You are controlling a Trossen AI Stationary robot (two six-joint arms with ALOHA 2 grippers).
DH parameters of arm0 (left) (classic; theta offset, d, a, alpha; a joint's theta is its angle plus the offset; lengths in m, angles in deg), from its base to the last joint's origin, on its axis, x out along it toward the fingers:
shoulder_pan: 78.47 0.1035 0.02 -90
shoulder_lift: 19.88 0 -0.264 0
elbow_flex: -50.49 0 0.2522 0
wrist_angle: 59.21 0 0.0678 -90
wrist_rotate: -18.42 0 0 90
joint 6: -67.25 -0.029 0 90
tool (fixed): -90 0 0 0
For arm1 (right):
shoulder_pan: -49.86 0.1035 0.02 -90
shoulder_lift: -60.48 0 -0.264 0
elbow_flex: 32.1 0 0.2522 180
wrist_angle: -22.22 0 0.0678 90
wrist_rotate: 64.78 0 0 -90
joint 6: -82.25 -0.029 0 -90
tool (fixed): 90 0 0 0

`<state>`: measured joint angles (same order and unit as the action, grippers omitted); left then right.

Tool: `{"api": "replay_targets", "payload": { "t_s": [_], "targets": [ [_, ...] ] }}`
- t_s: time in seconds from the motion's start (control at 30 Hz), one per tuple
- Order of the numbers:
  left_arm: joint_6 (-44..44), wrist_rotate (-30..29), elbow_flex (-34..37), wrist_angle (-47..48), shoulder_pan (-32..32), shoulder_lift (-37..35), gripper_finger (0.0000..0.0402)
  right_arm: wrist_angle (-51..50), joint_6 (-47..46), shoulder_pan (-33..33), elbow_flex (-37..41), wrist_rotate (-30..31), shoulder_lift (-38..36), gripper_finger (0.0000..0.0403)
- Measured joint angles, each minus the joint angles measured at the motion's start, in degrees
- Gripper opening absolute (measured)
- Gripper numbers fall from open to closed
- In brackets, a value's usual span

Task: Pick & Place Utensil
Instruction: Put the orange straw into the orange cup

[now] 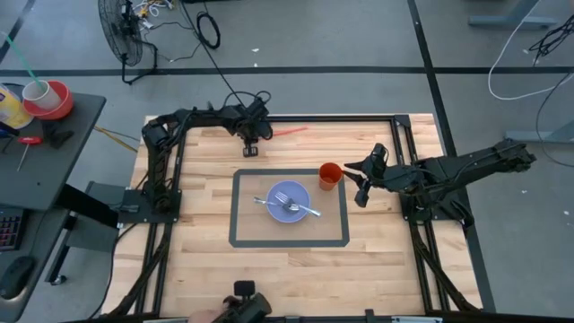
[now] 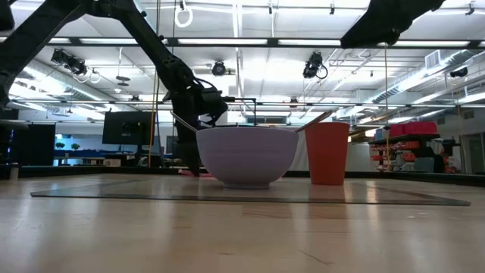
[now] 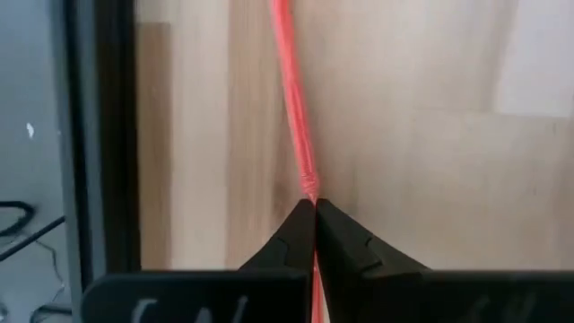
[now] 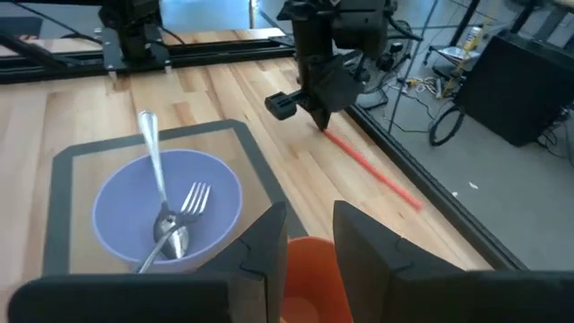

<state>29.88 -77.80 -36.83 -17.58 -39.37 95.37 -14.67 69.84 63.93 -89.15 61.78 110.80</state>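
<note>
Partly hidden: red utensil (image 3: pixel 296 108) between left jaws.

We find no text, label, brand, number or sign that can be read in any of the views. The monitor (image 2: pixel 125 127) at the left of the low view shows only a dark screen, and the red bins (image 2: pixel 413 129) at its right carry no marking we can make out. The cup (image 1: pixel 330 176), bowl (image 1: pixel 289 201) and bench (image 1: pixel 206 269) are plain.
</note>
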Motion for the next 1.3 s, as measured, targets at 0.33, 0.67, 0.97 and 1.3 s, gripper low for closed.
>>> {"api": "replay_targets", "payload": {
  "t_s": [0.33,0.67,0.97,1.3],
  "targets": [
    [-0.85,-7.14,0.0,1.07,-5.66,-7.89,0.0008,0.66,5.83,4.45,0.02,7.97,0.0,0.0098],
    [-6.36,-19.16,-0.04,-2.67,-16.11,-20.09,0.0008,4.99,17.89,6.1,0.02,13.47,2.25,0.0098],
    [-29.22,-39.24,-0.04,-13.34,-27.91,-21.27,0.0007,24.27,40.96,3.87,0.02,24.73,12.74,0.0099],
    [-49.63,-46.75,-0.04,-17.61,-36.71,-21.27,0.0007,22.88,29.81,-8.36,-7.39,-1.63,13.78,0.015]
  ]
}}
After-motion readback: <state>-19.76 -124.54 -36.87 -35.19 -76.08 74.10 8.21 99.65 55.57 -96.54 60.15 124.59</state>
